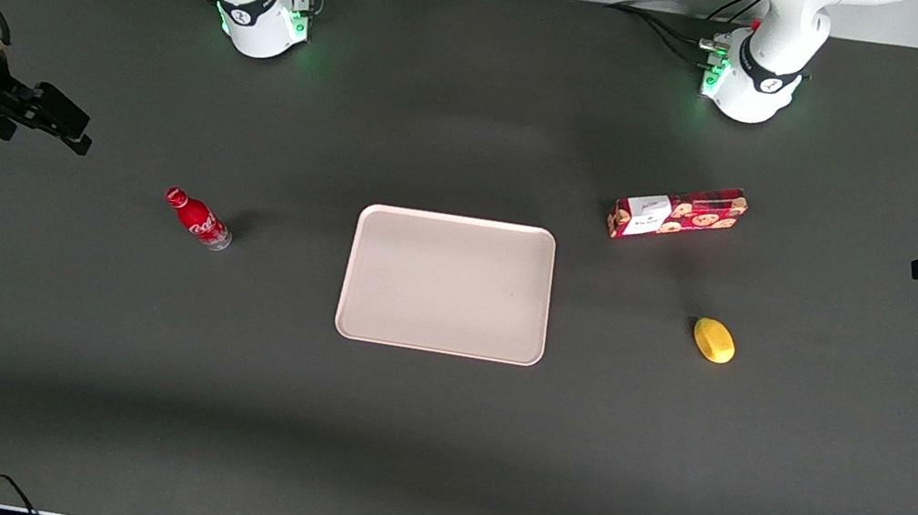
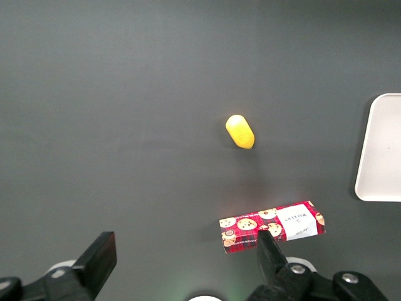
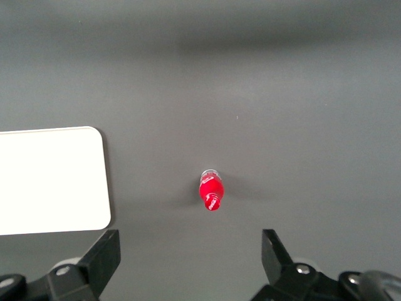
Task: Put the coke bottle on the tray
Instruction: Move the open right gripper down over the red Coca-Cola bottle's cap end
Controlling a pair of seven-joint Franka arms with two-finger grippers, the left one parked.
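Observation:
The coke bottle (image 1: 198, 219) is small and red with white script and a red cap. It stands upright on the dark table, beside the tray on the working arm's side. The tray (image 1: 447, 285) is large, pale pinkish-beige and empty, and lies at the table's middle. My right gripper (image 1: 79, 128) is open and empty, high above the table at the working arm's end, apart from the bottle. In the right wrist view the bottle (image 3: 212, 193) shows from above, just ahead of the gripper (image 3: 190, 251), with the tray (image 3: 50, 182) beside it.
A red cookie box (image 1: 676, 212) and a yellow lemon-like object (image 1: 714, 340) lie toward the parked arm's end; both also show in the left wrist view, the box (image 2: 272, 227) and the yellow object (image 2: 240, 131). The arm bases (image 1: 263, 10) stand at the table's farthest edge.

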